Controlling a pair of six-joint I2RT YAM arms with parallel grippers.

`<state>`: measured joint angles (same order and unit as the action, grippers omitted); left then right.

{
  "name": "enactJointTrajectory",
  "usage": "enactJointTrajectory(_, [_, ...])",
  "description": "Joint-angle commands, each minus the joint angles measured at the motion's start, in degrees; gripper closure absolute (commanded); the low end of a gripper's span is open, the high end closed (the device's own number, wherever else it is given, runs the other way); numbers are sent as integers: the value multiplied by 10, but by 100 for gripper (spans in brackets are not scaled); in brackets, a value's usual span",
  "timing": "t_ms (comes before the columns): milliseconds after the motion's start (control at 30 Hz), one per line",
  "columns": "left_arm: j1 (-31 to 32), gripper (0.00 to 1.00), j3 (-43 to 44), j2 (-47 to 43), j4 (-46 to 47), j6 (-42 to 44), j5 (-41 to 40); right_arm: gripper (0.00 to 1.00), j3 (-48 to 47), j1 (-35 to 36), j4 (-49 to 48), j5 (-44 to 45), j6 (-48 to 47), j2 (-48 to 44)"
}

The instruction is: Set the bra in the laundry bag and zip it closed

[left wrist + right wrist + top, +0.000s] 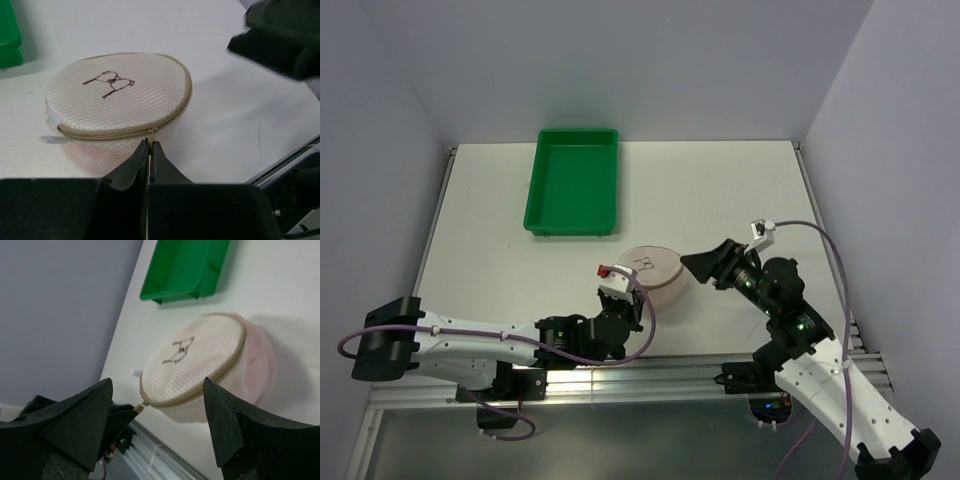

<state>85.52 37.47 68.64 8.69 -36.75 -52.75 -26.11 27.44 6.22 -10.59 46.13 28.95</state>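
My left arm lies low along the near edge of the table (740, 190), reaching right. My left gripper (150, 145) has its 2 jaws pressed together, pinching the zipper pull (151, 131) at the near rim of the laundry bag (117, 95). The bag sits flat near the middle of the table, printed face up. The bra (262, 362) shows pink through the mesh inside it. The zipper looks shut along the rim I can see.

The green tray (572, 232) stands far and left of the bag, apart from it. My right arm is bent up, and my right gripper (695, 263) hangs just right of the bag with jaws wide apart, touching nothing. Bare table lies to the right and far side.
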Motion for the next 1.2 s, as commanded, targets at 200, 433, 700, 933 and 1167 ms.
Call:
enactJointTrajectory(200, [1, 100, 53, 45, 75, 30, 44, 23, 42, 105, 23, 49, 97, -27])
enactJointTrajectory(433, [3, 100, 57, 53, 85, 34, 62, 30, 55, 121, -51, 21, 112, 36])
enactJointTrajectory(700, [3, 100, 46, 40, 85, 34, 58, 32, 49, 123, -26, 67, 100, 37])
enactJointTrajectory(933, [3, 100, 46, 44, 90, 34, 60, 39, 51, 123, -47, 73, 99, 60])
enactJointTrajectory(1167, [2, 100, 37, 35, 82, 33, 56, 91, 43, 123, -60, 75, 92, 79])
